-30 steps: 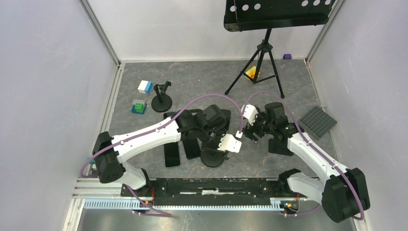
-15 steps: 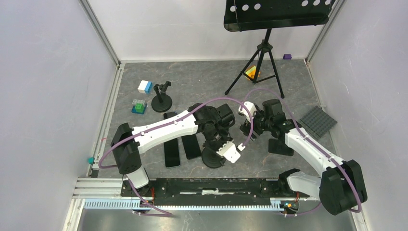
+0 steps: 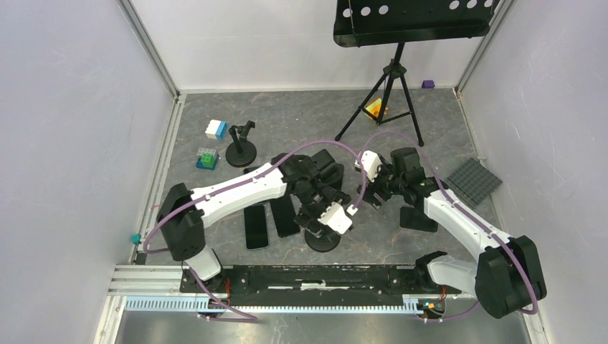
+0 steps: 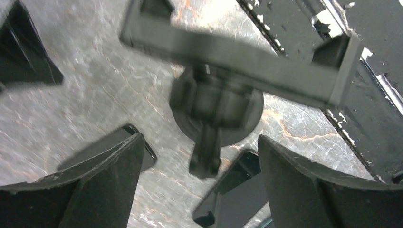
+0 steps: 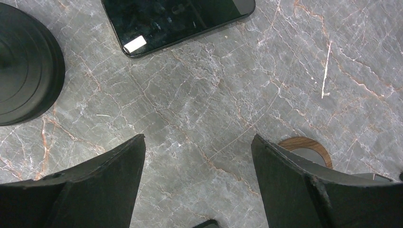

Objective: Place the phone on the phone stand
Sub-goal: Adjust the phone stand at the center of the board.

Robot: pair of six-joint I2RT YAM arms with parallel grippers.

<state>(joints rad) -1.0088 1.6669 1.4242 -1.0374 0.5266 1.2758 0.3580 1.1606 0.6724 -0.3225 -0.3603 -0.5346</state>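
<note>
Closest to the arm bases is the phone stand (image 4: pixel 216 104), a round black foot with a cradle (image 4: pixel 228 52) on top. The cradle looks empty, though blur makes that a judgement. The left claw (image 4: pixel 199 140) hangs right above the stand, fingers spread wide, gripping nothing. The right claw (image 5: pixel 197 137), just right of the stand, is also wide open over bare worktop (image 3: pixel 308 129).

No phone is on the stand yet. I count three, all flat on the worktop. The left phone (image 3: pixel 256 228) and middle phone (image 3: pixel 285 218) lie side by side just left of the stand, and the right phone (image 3: pixel 418 218) lies well to its right. A fourth may hide under the left arm; I cannot tell.

A phone is likely stiff, thin and fairly light, with slick glass that can slip or scratch. Lying flat it offers little to grab, so pinching across its long edges near the middle seems safest.

Beyond the stand, to the left, is a second stand (image 3: pixel 241 149), making two. Blocks number four: a white-and-blue block (image 3: pixel 215 129), a green block (image 3: pixel 207 158), a yellow block (image 3: pixel 373 107) under the one tripod (image 3: pixel 387 93), and a purple block (image 3: pixel 428 84). One studded plate (image 3: pixel 473 181) lies far right.
</note>
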